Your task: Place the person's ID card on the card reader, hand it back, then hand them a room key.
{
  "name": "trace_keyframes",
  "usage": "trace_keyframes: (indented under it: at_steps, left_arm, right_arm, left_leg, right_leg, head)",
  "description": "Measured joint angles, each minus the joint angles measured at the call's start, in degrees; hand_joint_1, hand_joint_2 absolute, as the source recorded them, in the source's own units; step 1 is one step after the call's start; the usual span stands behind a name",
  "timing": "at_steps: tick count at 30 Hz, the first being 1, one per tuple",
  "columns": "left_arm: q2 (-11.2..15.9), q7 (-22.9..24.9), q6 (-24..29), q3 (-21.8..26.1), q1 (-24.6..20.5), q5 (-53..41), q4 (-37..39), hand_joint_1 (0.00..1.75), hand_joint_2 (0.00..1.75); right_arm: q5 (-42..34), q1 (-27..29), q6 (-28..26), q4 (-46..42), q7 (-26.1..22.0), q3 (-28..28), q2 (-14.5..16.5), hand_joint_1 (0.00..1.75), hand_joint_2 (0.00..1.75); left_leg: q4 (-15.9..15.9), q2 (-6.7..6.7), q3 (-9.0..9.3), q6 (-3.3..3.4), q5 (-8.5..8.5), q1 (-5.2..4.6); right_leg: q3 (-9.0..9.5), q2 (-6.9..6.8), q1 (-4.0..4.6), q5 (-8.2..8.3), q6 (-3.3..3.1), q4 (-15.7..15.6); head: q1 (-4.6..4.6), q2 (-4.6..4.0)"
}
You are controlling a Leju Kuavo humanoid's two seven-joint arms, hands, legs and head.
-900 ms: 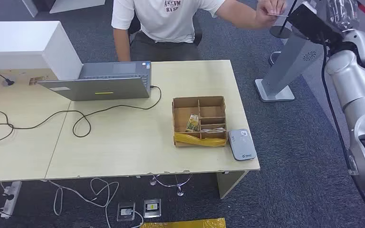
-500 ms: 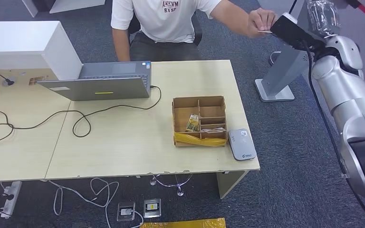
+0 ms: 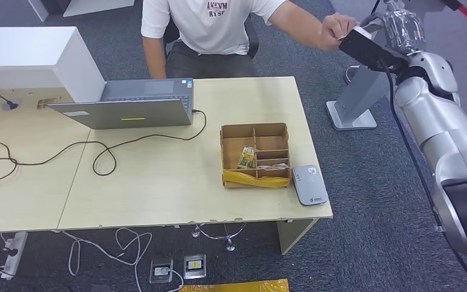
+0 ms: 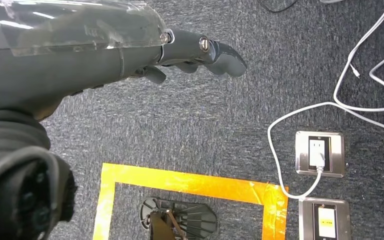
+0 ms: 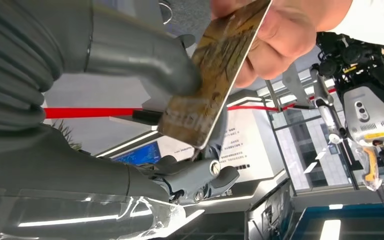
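The right hand (image 3: 365,44) had drifted left and slightly lower since the earlier frames, and the person's hand (image 3: 335,27) had come in to meet it. In the right wrist view the thick grey thumb (image 5: 172,67) pressed against the face of the gold-brown ID card (image 5: 215,75) with darker fingers (image 5: 200,177) behind it, while the person's fingers (image 5: 275,42) pinched the card's far end — both had hold of it. The left hand (image 4: 195,52) hung loose, fingers extended, nothing in it, over dark carpet and orange floor tape (image 4: 190,182). Well away from the card, on the pale wooden table (image 3: 158,182), the grey card reader (image 3: 309,184) lay just beside the cardboard divided box (image 3: 255,155).
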Motion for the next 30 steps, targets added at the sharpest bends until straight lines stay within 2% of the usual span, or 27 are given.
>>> trace_keyframes:
  at_steps: [16, 20, 25, 30]
  left_arm:
    - [0.04, 0.19, -0.23, -0.02, 0.02, 0.03, 0.0, 0.0, 0.0]
    - [0.07, 0.25, -0.22, -0.01, 0.06, 0.56, 0.0, 0.0, 0.0]
    - [0.05, 0.74, -0.19, 0.0, 0.14, 2.0, 0.0, 0.0, 0.0]
    - [0.05, 1.23, -0.18, 0.0, 0.17, 2.93, 0.0, 0.0, 0.0]
  right_arm:
    - [-0.3, 1.57, 0.64, -0.69, 0.59, 0.34, -0.02, 1.75, 1.75]
    - [-0.69, 3.11, 2.27, -2.44, 0.91, 0.34, -0.37, 1.75, 1.75]
    - [-1.96, 7.68, 7.4, -7.75, 1.57, 0.34, -1.75, 1.75, 1.75]
    - [-3.58, 15.34, 11.76, -15.44, 4.12, 0.17, -4.0, 1.75, 1.75]
  left_leg:
    - [0.0, 0.01, 0.01, 0.0, 0.0, 0.0]
    - [0.0, 0.01, 0.02, 0.0, 0.0, 0.0]
    - [0.01, 0.02, 0.03, 0.0, 0.0, 0.0]
    - [0.01, 0.01, 0.03, 0.0, -0.01, 0.01]
  right_leg:
    - [0.0, 0.01, 0.0, 0.0, 0.0, 0.0]
    - [0.0, 0.01, 0.0, 0.0, 0.0, 0.0]
    - [0.01, 0.01, 0.01, 0.0, 0.0, -0.01]
    - [0.01, -0.01, 0.01, 0.0, 0.0, -0.03]
  head:
    - [0.01, 0.0]
    - [0.01, 0.0]
    - [0.01, 0.0]
    - [0.02, 0.0]
